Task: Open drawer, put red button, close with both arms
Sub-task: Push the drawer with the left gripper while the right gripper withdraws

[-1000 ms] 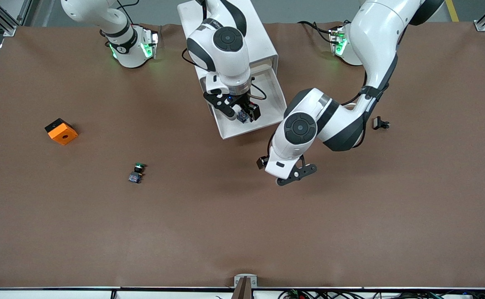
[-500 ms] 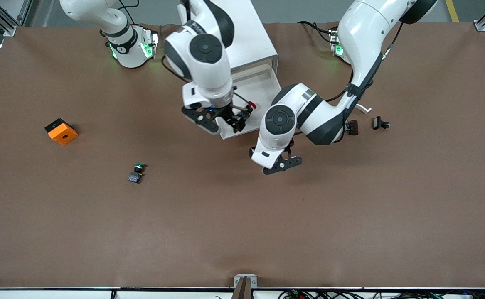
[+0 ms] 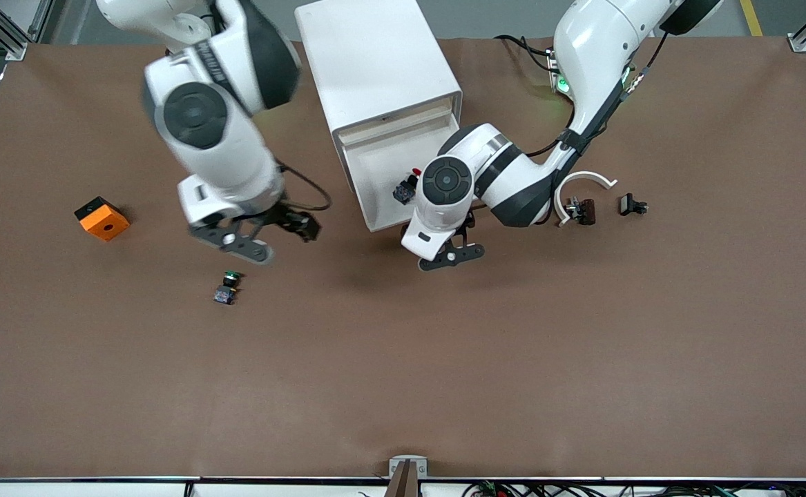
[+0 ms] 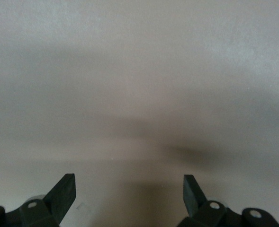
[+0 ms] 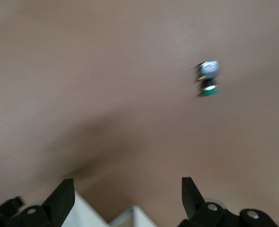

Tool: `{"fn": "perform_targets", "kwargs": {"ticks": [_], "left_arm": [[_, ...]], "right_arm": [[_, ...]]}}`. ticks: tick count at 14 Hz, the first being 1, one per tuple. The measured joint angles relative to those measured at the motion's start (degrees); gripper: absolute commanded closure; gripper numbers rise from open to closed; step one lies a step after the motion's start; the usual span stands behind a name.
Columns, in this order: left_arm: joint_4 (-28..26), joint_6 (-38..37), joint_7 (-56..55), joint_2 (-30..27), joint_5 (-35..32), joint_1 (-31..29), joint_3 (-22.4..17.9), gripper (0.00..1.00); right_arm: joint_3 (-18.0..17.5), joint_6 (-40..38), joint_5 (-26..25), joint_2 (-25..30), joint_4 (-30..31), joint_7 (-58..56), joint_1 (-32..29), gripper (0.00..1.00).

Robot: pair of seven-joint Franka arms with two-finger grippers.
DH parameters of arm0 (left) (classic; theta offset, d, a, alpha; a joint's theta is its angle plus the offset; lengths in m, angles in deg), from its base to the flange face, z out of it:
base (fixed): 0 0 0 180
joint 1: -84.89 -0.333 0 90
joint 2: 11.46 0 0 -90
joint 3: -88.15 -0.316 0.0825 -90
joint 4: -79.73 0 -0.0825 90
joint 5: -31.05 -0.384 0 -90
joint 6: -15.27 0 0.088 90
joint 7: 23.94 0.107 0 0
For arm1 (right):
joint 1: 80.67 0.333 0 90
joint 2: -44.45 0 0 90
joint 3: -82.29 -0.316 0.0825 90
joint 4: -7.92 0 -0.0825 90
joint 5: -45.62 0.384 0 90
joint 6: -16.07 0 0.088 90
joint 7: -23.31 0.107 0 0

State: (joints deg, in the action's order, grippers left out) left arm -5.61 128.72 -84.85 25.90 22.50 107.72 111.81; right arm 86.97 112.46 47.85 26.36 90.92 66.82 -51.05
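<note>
The drawer (image 3: 375,162) of the white cabinet (image 3: 375,62) stands pulled out, its white tray showing. The red button (image 3: 407,186) lies in the tray near its front edge, red cap toward the cabinet. My left gripper (image 3: 434,241) is at the drawer's front corner, on the side toward the left arm's end. In the left wrist view it (image 4: 128,191) is open and empty, facing a plain pale surface. My right gripper (image 3: 299,226) is open and empty over bare table, off the drawer toward the right arm's end, and shows open in its wrist view (image 5: 125,196).
A green-capped button (image 3: 228,286) lies on the table nearer the front camera than the right gripper, also in the right wrist view (image 5: 208,78). An orange block (image 3: 102,218) sits toward the right arm's end. A white curved piece (image 3: 586,181) and small dark parts (image 3: 632,205) lie toward the left arm's end.
The right gripper let go of the red button into the drawer and swung away toward its own end of the table. The left gripper moved in to the drawer's front.
</note>
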Motion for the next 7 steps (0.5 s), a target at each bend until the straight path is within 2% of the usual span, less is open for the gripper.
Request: {"fn": "perform_targets", "kwargs": {"ticks": [4,7], "left_arm": [[-0.6,0.0,-1.4,0.0,0.0,0.1,1.0,0.00],[-0.9,0.0,-2.9,0.0,0.0,0.1,1.7,0.00]], "right_arm": [[0.3,-7.6,-0.1,2.8,-0.6,-21.2,-10.9,0.00],[0.3,-12.4,-0.1,3.6,-3.5,-33.0,-17.8,0.00]]}}
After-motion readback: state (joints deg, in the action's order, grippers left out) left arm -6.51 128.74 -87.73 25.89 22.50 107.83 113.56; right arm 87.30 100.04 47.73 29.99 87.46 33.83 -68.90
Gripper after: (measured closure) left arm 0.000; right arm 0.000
